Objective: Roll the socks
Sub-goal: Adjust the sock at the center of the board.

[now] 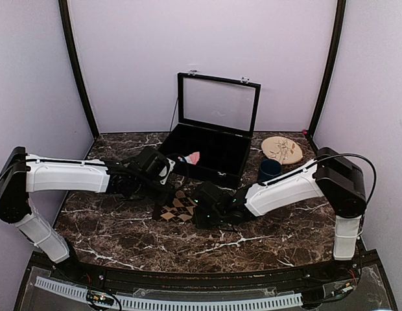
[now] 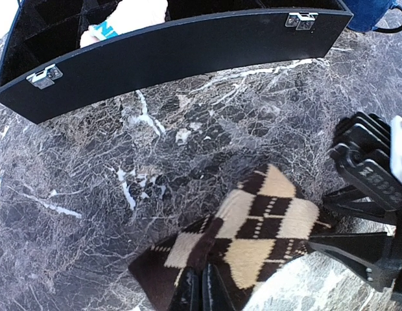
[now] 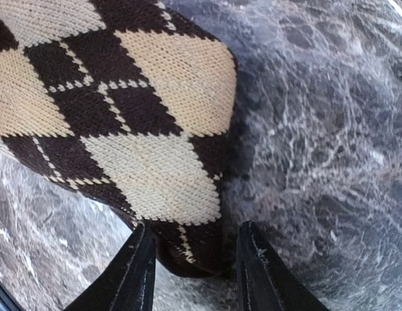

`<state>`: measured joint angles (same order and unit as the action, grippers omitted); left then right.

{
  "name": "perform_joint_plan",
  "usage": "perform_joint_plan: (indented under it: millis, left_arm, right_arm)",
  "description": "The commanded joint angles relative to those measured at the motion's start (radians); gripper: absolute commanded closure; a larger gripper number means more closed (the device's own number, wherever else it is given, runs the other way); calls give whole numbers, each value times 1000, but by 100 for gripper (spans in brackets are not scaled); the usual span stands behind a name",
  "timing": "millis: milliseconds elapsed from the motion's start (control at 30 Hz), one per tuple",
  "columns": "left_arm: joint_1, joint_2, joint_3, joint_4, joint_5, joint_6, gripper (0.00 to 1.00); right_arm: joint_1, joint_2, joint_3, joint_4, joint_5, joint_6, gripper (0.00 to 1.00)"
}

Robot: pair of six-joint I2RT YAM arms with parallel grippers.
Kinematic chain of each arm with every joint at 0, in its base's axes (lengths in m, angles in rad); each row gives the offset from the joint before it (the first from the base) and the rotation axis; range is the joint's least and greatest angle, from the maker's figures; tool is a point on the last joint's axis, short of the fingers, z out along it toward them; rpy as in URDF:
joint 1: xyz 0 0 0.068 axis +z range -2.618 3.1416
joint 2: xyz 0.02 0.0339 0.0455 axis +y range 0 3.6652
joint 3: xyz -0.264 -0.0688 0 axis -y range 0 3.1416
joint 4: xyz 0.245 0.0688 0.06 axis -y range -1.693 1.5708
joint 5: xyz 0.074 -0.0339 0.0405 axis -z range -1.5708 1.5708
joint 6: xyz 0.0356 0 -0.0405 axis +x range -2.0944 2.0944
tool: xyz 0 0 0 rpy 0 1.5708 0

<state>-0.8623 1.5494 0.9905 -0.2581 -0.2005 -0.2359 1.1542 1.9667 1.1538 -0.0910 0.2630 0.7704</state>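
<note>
The dark brown sock with tan argyle diamonds (image 1: 177, 207) lies flat on the marble table in front of the box. My left gripper (image 2: 204, 288) is shut above the sock, in from its left end (image 2: 253, 227); in the top view the left gripper (image 1: 168, 195) sits at the sock's back edge. My right gripper (image 3: 194, 272) is open, its fingers on either side of the sock's other end (image 3: 123, 129), and it also shows in the top view (image 1: 202, 210). The pink sock with teal and white patches (image 1: 193, 157) lies inside the box, seen in the left wrist view (image 2: 126, 16) too.
A black compartment box (image 1: 217, 170) with its glass lid raised stands behind the sock; its front wall (image 2: 188, 52) is close. A dark blue mug (image 1: 269, 170) and a round wooden disc (image 1: 282, 150) stand to the right of the box.
</note>
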Motion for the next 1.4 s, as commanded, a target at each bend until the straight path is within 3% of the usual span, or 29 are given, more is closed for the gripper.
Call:
perform_joint_plan:
  millis: [0, 500, 1367]
  left_arm:
    - [-6, -43, 6, -26, 5, -6, 100]
    - [-6, -69, -43, -40, -14, -28, 100]
    - [-6, -201, -175, -64, 76, -188, 100]
  right_arm:
    - [20, 37, 67, -78, 79, 13, 60]
    - [32, 46, 71, -173, 152, 31, 60]
    - [35, 90, 109, -176, 135, 4, 59]
